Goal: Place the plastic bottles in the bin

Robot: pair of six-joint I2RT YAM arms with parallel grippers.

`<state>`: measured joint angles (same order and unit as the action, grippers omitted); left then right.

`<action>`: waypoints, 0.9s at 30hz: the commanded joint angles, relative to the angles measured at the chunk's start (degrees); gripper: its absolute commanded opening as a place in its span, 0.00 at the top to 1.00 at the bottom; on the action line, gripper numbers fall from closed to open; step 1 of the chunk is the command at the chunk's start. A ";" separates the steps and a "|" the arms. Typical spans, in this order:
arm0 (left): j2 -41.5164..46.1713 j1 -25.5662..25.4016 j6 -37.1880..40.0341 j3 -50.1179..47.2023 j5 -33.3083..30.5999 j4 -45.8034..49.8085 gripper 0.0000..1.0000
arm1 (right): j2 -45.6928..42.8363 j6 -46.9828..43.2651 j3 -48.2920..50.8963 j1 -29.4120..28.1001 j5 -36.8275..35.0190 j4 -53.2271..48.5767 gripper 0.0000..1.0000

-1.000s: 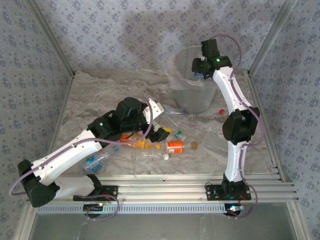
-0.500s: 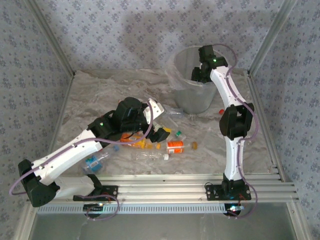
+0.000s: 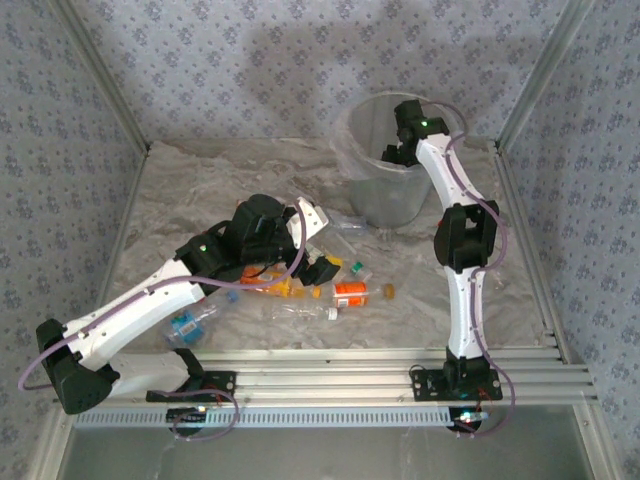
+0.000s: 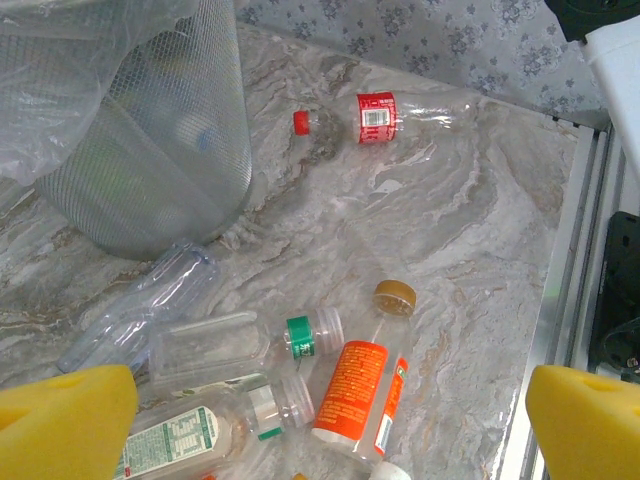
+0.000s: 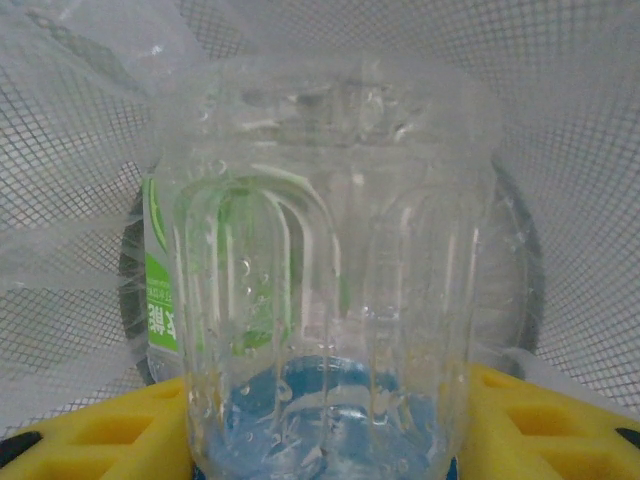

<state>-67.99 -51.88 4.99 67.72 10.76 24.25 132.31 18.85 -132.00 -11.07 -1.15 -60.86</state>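
My right gripper (image 5: 320, 435) is opening around a clear plastic bottle (image 5: 320, 250) with a green label, its yellow pads (image 5: 100, 430) at both sides. The bottle hangs inside the mouth of the bin (image 5: 570, 110), with mesh wall and bag liner all round it. From above, the right gripper (image 3: 396, 152) sits at the bin's (image 3: 380, 195) rim. My left gripper (image 4: 325, 420) is open, hovering over a heap of plastic bottles: an orange-labelled one (image 4: 358, 395), a green-banded one (image 4: 230, 345) and a crushed clear one (image 4: 140, 310). From above, the left gripper (image 3: 318, 245) is over that heap (image 3: 351, 292).
A red-labelled bottle (image 4: 400, 108) with a red cap lies on the marble table right of the bin (image 4: 150, 150). A blue-labelled bottle (image 3: 185, 323) lies under the left arm. Metal rails (image 3: 400, 365) run along the near edge, and frame posts stand at the corners.
The right arm has moved down, lowering its gripper and the bottle deeper into the bin. The left arm has stayed still.
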 commanded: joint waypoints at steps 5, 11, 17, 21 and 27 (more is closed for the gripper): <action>-0.04 -0.25 0.69 1.27 1.02 0.07 0.00 | 1.99 1.54 -1.59 0.74 1.77 -2.25 0.38; 0.07 -0.24 0.63 1.36 0.92 0.10 0.00 | 1.55 1.71 -1.70 0.74 1.80 -2.07 0.32; 0.16 -0.24 0.63 1.36 0.91 0.16 0.00 | 0.80 1.71 -2.39 0.75 1.65 -2.26 0.25; 0.32 -0.24 0.63 1.34 0.75 0.10 0.00 | 0.17 1.63 -2.49 0.75 1.43 -2.39 0.23; 0.33 -0.24 0.56 1.28 0.43 0.06 0.00 | -1.20 1.62 -2.73 0.70 1.36 -2.30 0.23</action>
<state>-67.99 -51.88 4.97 67.72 10.94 24.25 133.40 20.12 -132.70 -10.74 -0.12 -61.58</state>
